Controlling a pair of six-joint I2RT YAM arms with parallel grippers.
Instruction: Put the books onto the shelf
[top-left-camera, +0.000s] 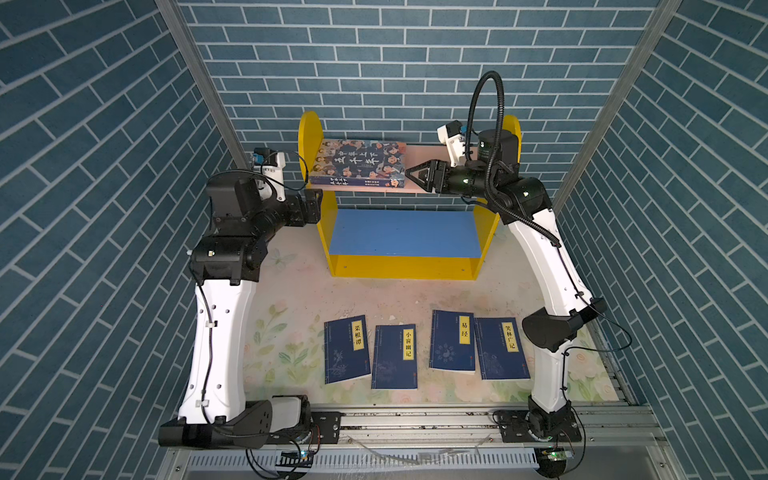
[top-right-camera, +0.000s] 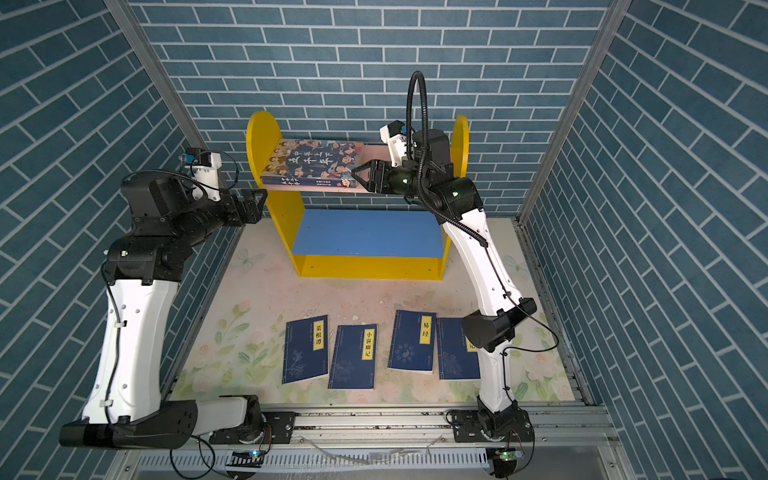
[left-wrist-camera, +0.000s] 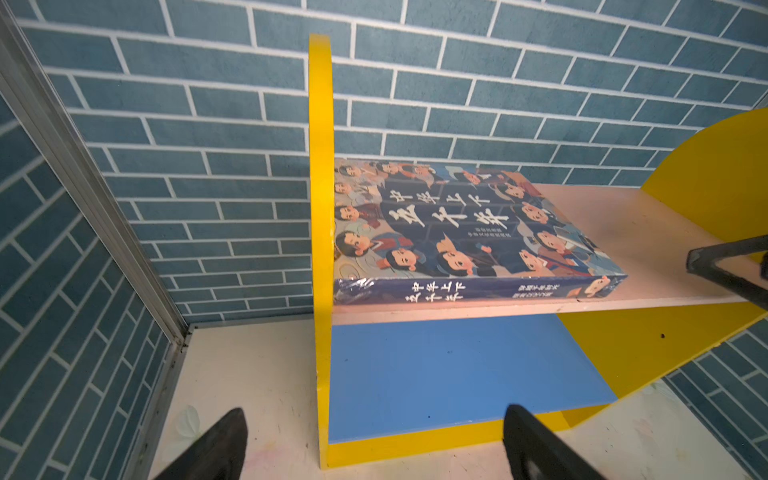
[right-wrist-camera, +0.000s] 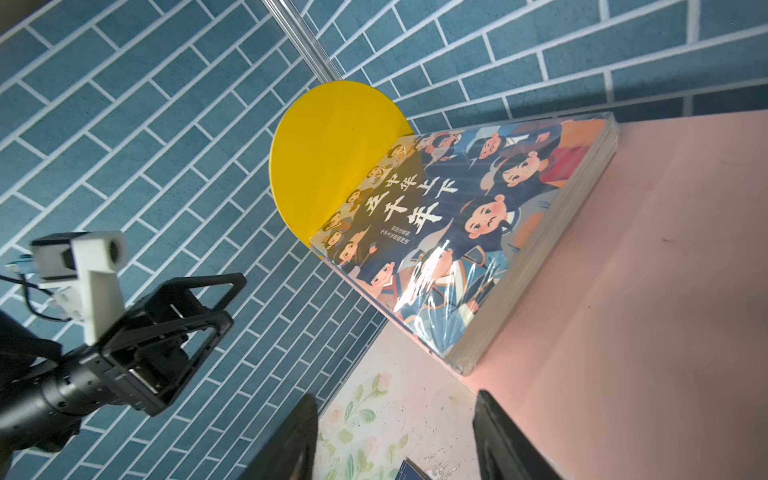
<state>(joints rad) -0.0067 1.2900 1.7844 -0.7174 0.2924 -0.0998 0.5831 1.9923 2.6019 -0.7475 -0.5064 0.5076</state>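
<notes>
One of five books is judged already shelved, with the release of it taken as the step in hand. At centre left of the frame, the left gripper (top-left-camera: 315, 205) is held just outside the yellow side panel (top-left-camera: 309, 133) of the shelf (top-left-camera: 403, 232), its jaws spread wide and empty. In the upper centre, the large book (top-left-camera: 357, 162) is seen lying flat on the pink upper board (top-left-camera: 422, 153), its left edge set against that panel. Just right of it, the right gripper (top-left-camera: 409, 172) is poised at the board's front edge, jaws parted and nothing pinched. Its tips are placed just beside the book's right front corner; whether that corner is touched cannot be told. The step is best finished by the right gripper being drawn straight back toward the frame's right, level with the board, so that the glossy wrap is not snagged and the book is not dragged from the panel. Along the lower centre, four navy books (top-left-camera: 395, 357) are seen lying flat on the table (top-left-camera: 299, 299), not yet shelved and well apart from both grippers.
</notes>
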